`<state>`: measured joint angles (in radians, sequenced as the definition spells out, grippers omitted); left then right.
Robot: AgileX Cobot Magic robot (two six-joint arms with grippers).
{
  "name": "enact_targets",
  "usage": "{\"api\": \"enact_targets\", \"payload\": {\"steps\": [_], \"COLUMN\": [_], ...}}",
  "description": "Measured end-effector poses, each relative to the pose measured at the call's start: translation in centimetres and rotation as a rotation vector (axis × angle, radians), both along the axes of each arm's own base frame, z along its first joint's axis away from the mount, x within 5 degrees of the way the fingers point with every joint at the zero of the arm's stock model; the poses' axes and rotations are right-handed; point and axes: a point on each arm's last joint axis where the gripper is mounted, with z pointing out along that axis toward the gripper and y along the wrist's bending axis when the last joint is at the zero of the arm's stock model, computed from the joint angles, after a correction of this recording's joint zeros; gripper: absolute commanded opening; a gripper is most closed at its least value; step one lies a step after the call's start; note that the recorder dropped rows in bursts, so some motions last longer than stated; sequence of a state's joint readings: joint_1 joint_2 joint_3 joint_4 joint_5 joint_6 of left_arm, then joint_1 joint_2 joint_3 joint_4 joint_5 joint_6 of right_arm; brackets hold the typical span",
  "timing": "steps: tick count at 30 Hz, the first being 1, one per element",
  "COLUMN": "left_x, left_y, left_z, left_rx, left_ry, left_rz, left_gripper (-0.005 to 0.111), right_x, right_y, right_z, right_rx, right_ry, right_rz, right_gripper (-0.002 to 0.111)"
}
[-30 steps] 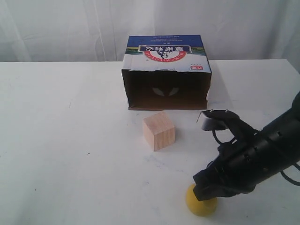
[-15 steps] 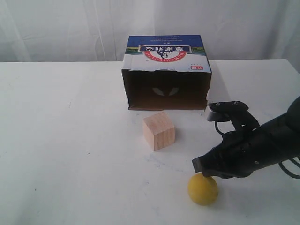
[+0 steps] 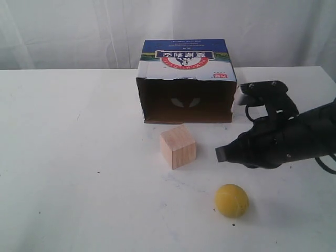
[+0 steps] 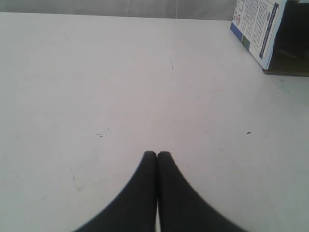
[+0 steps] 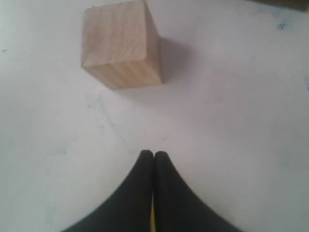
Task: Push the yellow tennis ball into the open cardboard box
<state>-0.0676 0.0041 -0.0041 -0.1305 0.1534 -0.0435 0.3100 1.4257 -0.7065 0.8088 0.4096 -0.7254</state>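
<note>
The white table [image 3: 79, 157] carried a few small dark specks and faint scuffs across its top. The open cardboard box [image 3: 186, 68] lay against the far edge, roughly midway along it, with its dark mouth turned toward the near edge. A pale wooden cube [image 3: 178, 146] sat on the table a little in front of that mouth, not touching it, and was twisted so one corner pointed at the near edge. The yellow tennis ball [image 3: 231, 200] rested close to the near edge, more toward the right edge, apart from both cube and box.
</note>
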Motion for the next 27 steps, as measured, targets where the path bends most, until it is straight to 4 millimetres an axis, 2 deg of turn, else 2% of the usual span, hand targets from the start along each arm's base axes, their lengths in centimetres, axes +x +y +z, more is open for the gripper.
{"api": "enact_targets", "payload": {"steps": [4,10,14,21,27], "left_x": [0.0,0.0,0.0,0.0,0.0], "left_y": [0.0,0.0,0.0,0.0,0.0], "left_z": [0.0,0.0,0.0,0.0,0.0], "left_rx": [0.000,0.000,0.000,0.000,0.000], "left_ry": [0.000,0.000,0.000,0.000,0.000], "left_rz": [0.000,0.000,0.000,0.000,0.000], "left_gripper": [0.000,0.000,0.000,0.000,0.000], "right_x": [-1.1,-0.1,1.4,2.5,3.6], "right_y": [-0.1,-0.4,-0.9,-1.5,-1.5], "right_z": [-1.0,-3.4,-4.4,-4.6,-3.2], "right_rx": [0.000,-0.051,-0.094,-0.138,-0.128], "right_ry": [0.071,0.093,0.025,-0.076,-0.154], "right_rz": [0.015,-0.042,-0.127,-0.206,-0.238], "right_gripper": [0.000,0.000,0.000,0.000,0.000]}}
